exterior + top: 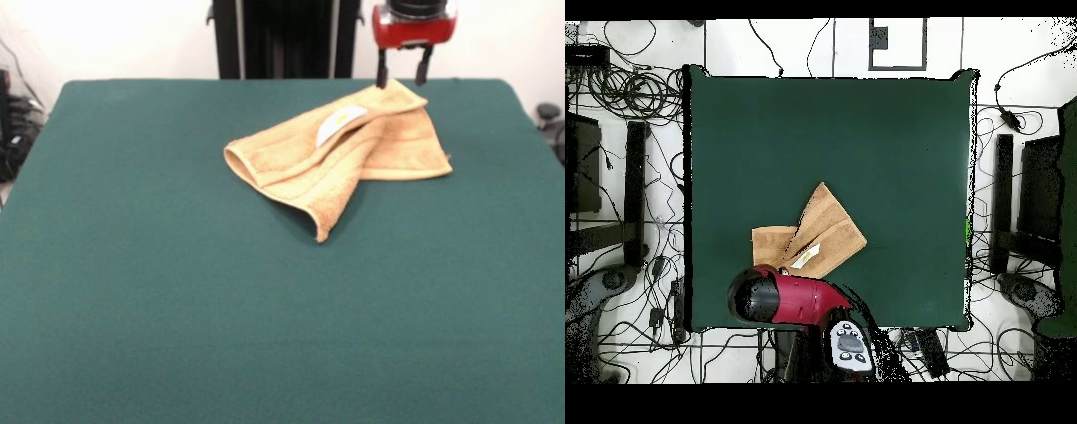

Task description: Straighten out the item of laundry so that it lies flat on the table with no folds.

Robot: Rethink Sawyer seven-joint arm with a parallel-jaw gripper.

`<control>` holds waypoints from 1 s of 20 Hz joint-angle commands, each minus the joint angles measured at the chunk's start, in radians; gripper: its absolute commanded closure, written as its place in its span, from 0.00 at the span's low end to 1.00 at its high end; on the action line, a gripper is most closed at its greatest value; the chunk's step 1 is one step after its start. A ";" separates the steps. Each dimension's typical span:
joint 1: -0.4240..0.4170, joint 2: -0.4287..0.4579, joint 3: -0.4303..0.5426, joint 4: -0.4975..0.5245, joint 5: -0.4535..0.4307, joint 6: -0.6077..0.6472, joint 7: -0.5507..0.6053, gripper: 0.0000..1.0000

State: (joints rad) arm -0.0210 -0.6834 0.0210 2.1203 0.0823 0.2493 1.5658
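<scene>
The orange-tan towel [335,163] lies crumpled and folded over itself on the far middle part of the green table [177,283]. Its white label [340,124] faces up on a folded flap. My gripper [402,81] hangs at the table's far edge, open, with its two black fingers [381,71] on either side of the towel's far corner, at or just above it. In the overhead view the towel [817,232] lies near the table's [865,140] bottom edge. The red arm head [760,296] covers the towel's lower left corner and hides the gripper.
The black pedestal [287,35] stands behind the table's far edge. Cables and dark equipment [625,180] lie on the floor around the table. Wide green cloth stretches on all sides of the towel except the robot's side.
</scene>
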 commanded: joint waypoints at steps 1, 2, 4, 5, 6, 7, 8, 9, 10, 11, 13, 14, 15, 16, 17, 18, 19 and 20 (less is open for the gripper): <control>-0.009 0.091 0.128 0.004 -0.038 0.011 0.095 0.00; -0.007 0.101 0.128 -0.002 -0.043 0.004 0.095 0.00; -0.017 0.123 0.140 -0.004 -0.055 -0.021 0.090 0.00; -0.024 0.132 0.147 -0.003 -0.063 -0.033 0.087 0.00; -0.032 0.136 0.154 -0.001 -0.070 -0.039 0.084 0.00; -0.031 0.137 0.155 0.000 -0.075 -0.042 0.087 0.00; -0.030 0.138 0.155 0.001 -0.081 -0.046 0.090 0.00; -0.029 0.138 0.156 0.003 -0.085 -0.049 0.094 0.00; -0.028 0.138 0.160 0.006 -0.089 -0.053 0.099 0.00; -0.027 0.138 0.163 0.009 -0.092 -0.057 0.104 0.00; -0.026 0.149 0.171 0.007 -0.099 -0.066 0.114 0.00; -0.024 0.152 0.173 0.007 -0.101 -0.070 0.120 0.00; -0.020 0.154 0.173 0.006 -0.104 -0.074 0.126 0.00; -0.018 0.155 0.171 -0.004 -0.103 -0.066 0.127 0.00; -0.009 0.161 0.170 0.003 -0.107 -0.082 0.136 0.00; -0.005 0.165 0.170 0.004 -0.107 -0.089 0.142 0.00; -0.003 0.170 0.171 0.003 -0.109 -0.096 0.144 0.00; 0.000 0.172 0.174 0.007 -0.110 -0.104 0.148 0.00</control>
State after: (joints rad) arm -0.0461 -0.5790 0.0811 2.1217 -0.0068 0.2372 1.5658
